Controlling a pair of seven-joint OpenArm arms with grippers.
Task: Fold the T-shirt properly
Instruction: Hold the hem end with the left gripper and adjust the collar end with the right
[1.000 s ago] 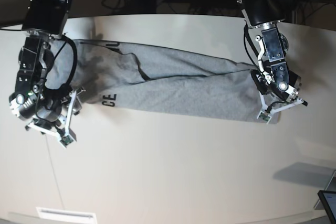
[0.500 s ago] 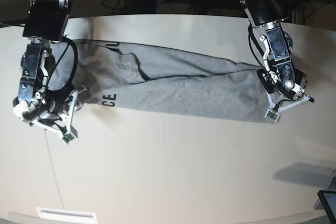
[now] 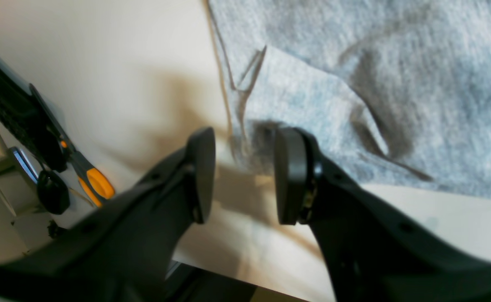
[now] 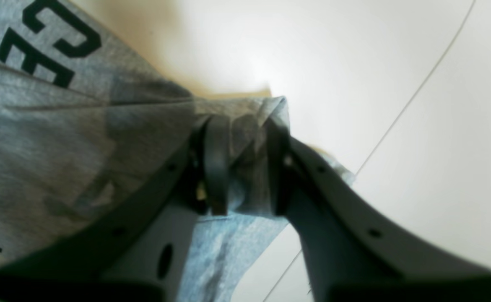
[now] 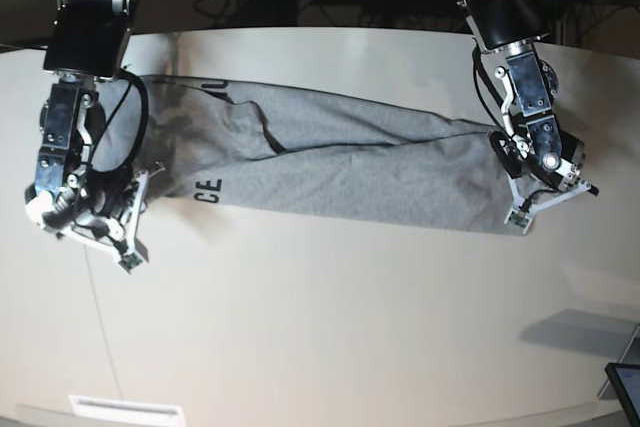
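The heather-grey T-shirt (image 5: 340,162) lies as a long band across the table, with black letters "CE" (image 5: 208,190) near its left end. In the right wrist view my right gripper (image 4: 245,167) is closing around a bunched edge of the T-shirt (image 4: 61,126), just past the lettering (image 4: 48,46). In the base view that gripper (image 5: 125,237) sits at the shirt's left end. At the shirt's right end, my left gripper (image 5: 550,204) stands open. Its fingertips (image 3: 201,167) straddle the shirt's corner (image 3: 249,138) without pinching it.
A thin seam line (image 5: 100,327) runs down the pale table (image 5: 330,317). A screen corner (image 5: 625,387) shows at the bottom right and a white label (image 5: 125,409) at the bottom left. An orange-handled tool (image 3: 94,184) lies beyond the table edge. Cables hang behind the table.
My right gripper is closing on the shirt's left edge after standing open. The left arm shifted slightly rightward early on, then held still with its jaws unchanged.
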